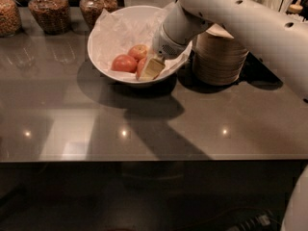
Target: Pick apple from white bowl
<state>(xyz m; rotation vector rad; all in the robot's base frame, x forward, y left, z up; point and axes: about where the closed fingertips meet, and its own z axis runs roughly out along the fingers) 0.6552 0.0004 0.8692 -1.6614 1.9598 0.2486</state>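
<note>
- Camera view: the gripper (pixel 151 71) is down inside the white bowl (pixel 98 57), low on its right side, with the arm (pixel 240 18) reaching in from the upper right over the rim.
- The apple (pixel 140 66), the pinkish-red one, sits on the crinkled paper liner (pixel 113 32) near the bowl's front. It is pressed right up against the gripper and half hidden by it.
- Two neighbours crowd it: an orange-red apple (pixel 124 63) just to its left and a paler apple (pixel 138 51) just behind.
- The step in hand looks like the grasp itself. To do it well, centre on the pinkish apple alone, go low enough to catch its widest part, and squeeze gently so it doesn't roll into the others. Then lift straight up, clear of the paper and the rim.
- One risk is the liner getting pinched along with the fruit and coming up too.
- How wide the gripper stands, and whether it has actually closed on the apple, I cannot tell. It touches the apple's right side and that is all that shows.
- A stack of disposable bowls (pixel 219 57) stands just right of the white bowl, under the arm, so give it room on the way out.
</note>
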